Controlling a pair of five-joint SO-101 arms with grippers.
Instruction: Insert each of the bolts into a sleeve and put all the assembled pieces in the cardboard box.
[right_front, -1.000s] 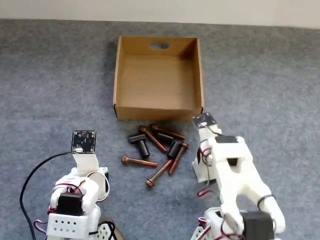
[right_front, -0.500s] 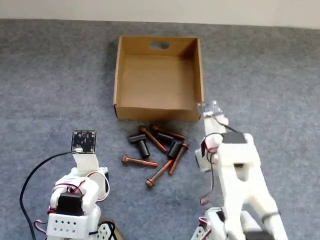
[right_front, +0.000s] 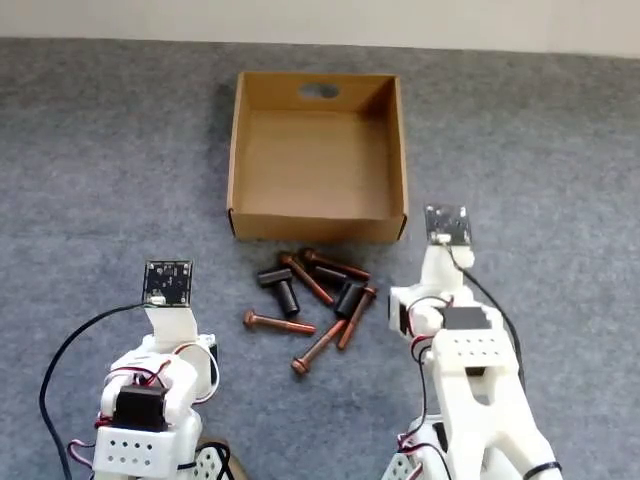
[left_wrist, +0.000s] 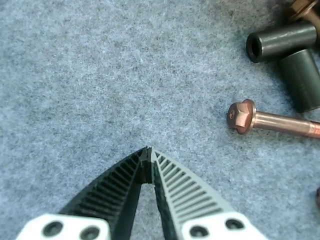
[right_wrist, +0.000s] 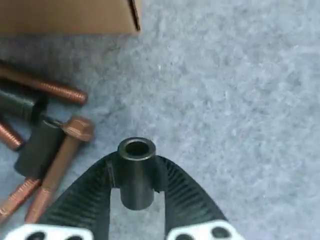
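Observation:
My right gripper (right_wrist: 136, 162) is shut on a black sleeve (right_wrist: 136, 175), held upright just above the grey carpet, to the right of the pile. Several copper bolts (right_front: 318, 346) and black sleeves (right_front: 288, 297) lie in a loose pile in front of the cardboard box (right_front: 316, 226), whose inside is bare. My left gripper (left_wrist: 148, 153) is shut on nothing and points down at the carpet left of the pile. One bolt (left_wrist: 270, 120) and two sleeves (left_wrist: 282, 40) lie a short way from its tips. The box's near corner (right_wrist: 70, 15) and a bolt head (right_wrist: 76, 129) lie close to the held sleeve.
The left arm (right_front: 150, 400) and the right arm (right_front: 470, 370) stand at the near edge, one on each side of the pile. Grey carpet (right_front: 540, 160) stretches open to the left and right of the box.
The right arm has turned its gripper, lifted it a little and moved it farther out, toward the box. The left arm has not moved.

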